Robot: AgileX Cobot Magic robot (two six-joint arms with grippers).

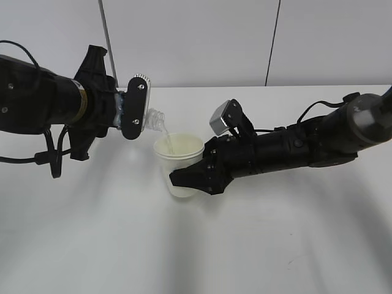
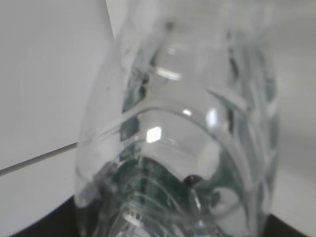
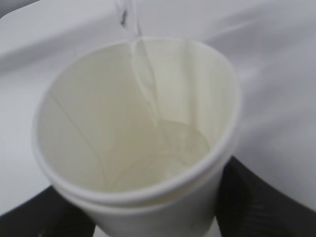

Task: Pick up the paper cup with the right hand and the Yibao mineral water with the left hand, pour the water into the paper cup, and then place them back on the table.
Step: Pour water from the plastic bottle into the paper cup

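My right gripper [image 1: 191,179] is shut on the white paper cup [image 1: 179,163] and holds it upright near the table's middle. The cup fills the right wrist view [image 3: 143,197], cream inside, with water [image 3: 168,148] pooled in its bottom. My left gripper [image 1: 131,109] is shut on the clear Yibao mineral water bottle [image 1: 153,117], tipped with its open neck over the cup's rim. A thin stream of water [image 1: 168,139] runs from the neck into the cup. In the left wrist view the bottle [image 2: 182,128] fills the frame, its green label blurred.
The white table [image 1: 245,245] spreads all around under both arms. A grey wall with a dark vertical seam [image 1: 273,43] stands behind. A thin grey rod [image 1: 105,30] rises behind the left arm.
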